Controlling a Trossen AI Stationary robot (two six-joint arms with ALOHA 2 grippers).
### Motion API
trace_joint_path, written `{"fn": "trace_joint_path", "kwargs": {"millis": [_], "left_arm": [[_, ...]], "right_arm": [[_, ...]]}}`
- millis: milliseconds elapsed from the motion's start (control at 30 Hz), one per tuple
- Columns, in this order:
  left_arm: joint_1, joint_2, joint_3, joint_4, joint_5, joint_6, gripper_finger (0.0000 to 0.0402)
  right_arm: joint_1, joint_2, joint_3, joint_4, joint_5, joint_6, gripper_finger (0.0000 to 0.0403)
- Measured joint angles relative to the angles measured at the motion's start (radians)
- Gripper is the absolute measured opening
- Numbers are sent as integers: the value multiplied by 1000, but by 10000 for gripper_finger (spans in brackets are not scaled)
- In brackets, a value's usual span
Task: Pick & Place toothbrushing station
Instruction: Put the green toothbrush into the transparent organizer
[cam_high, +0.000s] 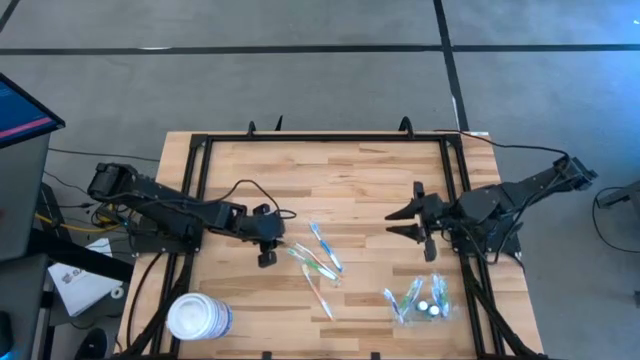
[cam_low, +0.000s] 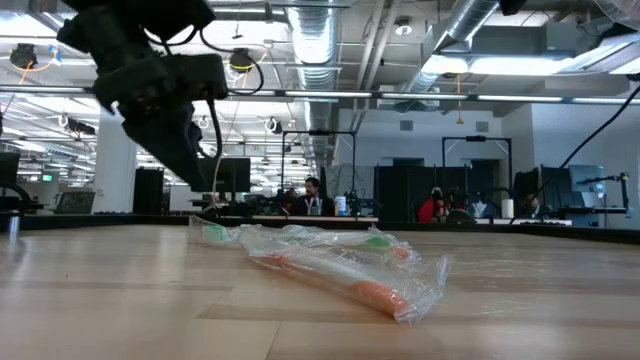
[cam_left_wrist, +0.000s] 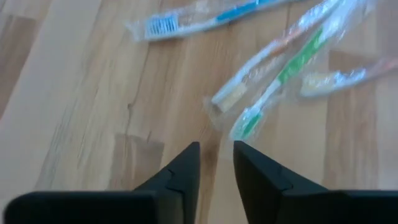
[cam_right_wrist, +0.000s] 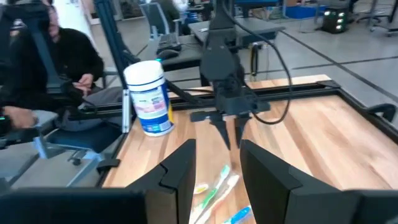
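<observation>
The left gripper (cam_high: 267, 250) hangs low over the worktop (cam_high: 350, 180), its fingers a narrow gap apart and clamped on nothing, just beside the wrapped toothbrushes (cam_high: 318, 262). The right gripper (cam_high: 400, 222) waits farther right, fingers apart and empty. No clear holder can be made out for certain; a see-through cluster (cam_high: 420, 300) lies nearer the right arm. The step looks like reaching for a toothbrush, which calls for straddling 1 wrapper.

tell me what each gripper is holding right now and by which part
Nothing is held. The left gripper stands open over bare wood just short of the wrapped toothbrushes; the right gripper is open and empty.
</observation>
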Motion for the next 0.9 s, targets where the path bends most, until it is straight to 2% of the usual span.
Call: {"fn": "trace_joint_path", "kwargs": {"millis": [233,433,900], "left_arm": [[-20,0,-83,125,-9,118,144],[-21,0,-135,202,-15,124,173],[-22,1,-218,352,-15,116,171]], "right_arm": [[-5,3,0,-11,-4,0,117],[-5,2,0,-11,-5,0,117],[-5,2,0,-12,-4,0,117]]}}
